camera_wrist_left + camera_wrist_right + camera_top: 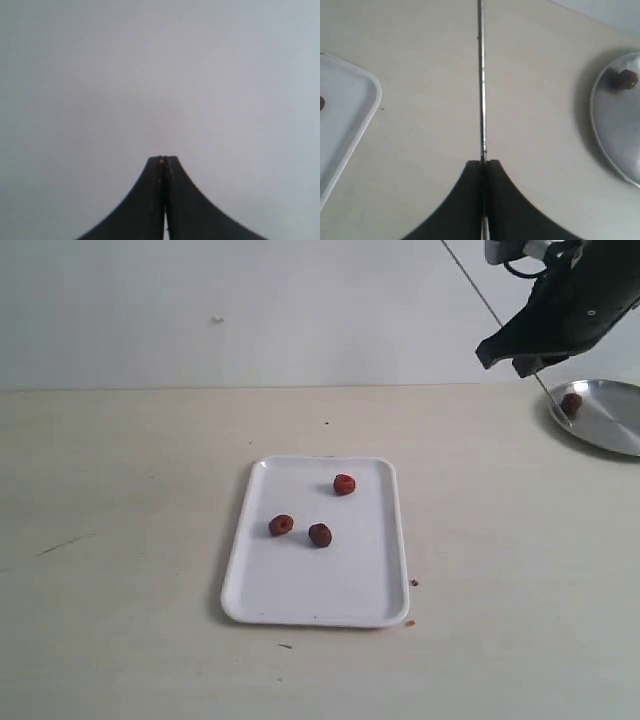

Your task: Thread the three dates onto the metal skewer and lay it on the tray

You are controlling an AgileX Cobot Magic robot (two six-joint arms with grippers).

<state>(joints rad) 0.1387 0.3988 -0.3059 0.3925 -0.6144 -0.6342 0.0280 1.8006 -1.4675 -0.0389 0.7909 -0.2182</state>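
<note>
Metal skewer [481, 75] clamped in right gripper [483, 162], left gripper [163, 159] pressed together, 3 dates [320, 535] on tray [300, 605]

exterior looks down over the table [120, 540]; right wrist view shares tray [330, 585] and plate [615, 425]; left faces blankness.

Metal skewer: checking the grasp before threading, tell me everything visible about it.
The metal skewer is a thin, straight, shiny grey rod. The right tool is shut on it and holds it slanted, the long part rising out of frame, the short end pointing down near the steel plate. No date shows on it.
</note>
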